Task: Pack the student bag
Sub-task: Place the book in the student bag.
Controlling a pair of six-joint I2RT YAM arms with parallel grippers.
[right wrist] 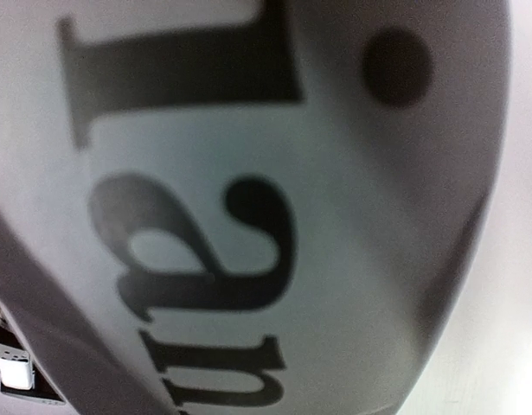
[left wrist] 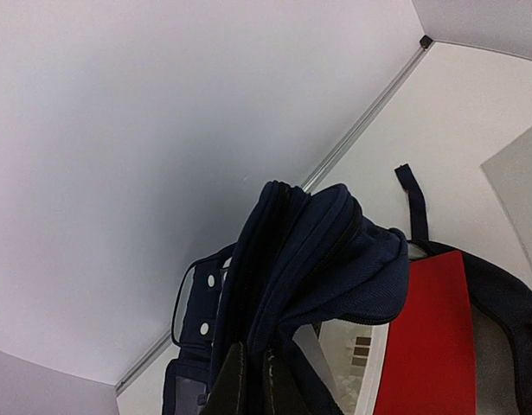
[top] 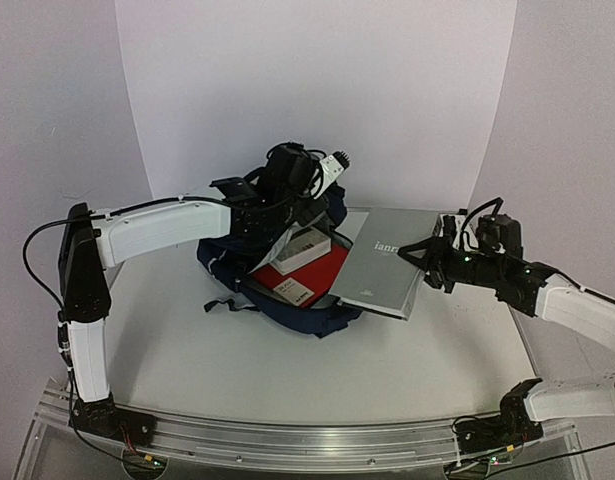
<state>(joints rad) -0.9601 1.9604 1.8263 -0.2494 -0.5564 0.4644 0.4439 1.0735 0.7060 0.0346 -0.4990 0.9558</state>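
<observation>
- Roughly at the middle of the table [top: 237, 380] lies the student bag [top: 292, 314], navy, with its mouth gaping upward.
- The left gripper [left wrist: 253, 373] is at the bag's far, upper edge. Its fingers [left wrist: 231, 385] are pressed together on a bunched fold of the bag's navy fabric, which rises in a ridge above them in the left wrist view.
- Inside the bag's opening a red book [top: 325, 272] lies flat, and its cover shows between the navy rims.
- A small white book [top: 305, 248] rests on the red one, toward the bag's far side.
- A white label with dark print [top: 292, 292] sits lower on the red cover, toward the bag's near rim. Whether it is part of that cover or a separate piece cannot be told.
- To the right of the bag a large grey book [top: 385, 265] is tilted, with its left edge over the bag's right rim and its right edge away from the bag.
- The right gripper [top: 429, 250] is at that outer edge, well right of the bag, pinching the grey book. The right wrist view is filled by the grey cover and its big dark letters, so the fingers themselves are not seen there.
- A narrow dark strap [left wrist: 412, 201] from the bag lies on the table at the bag's near left edge.
</observation>
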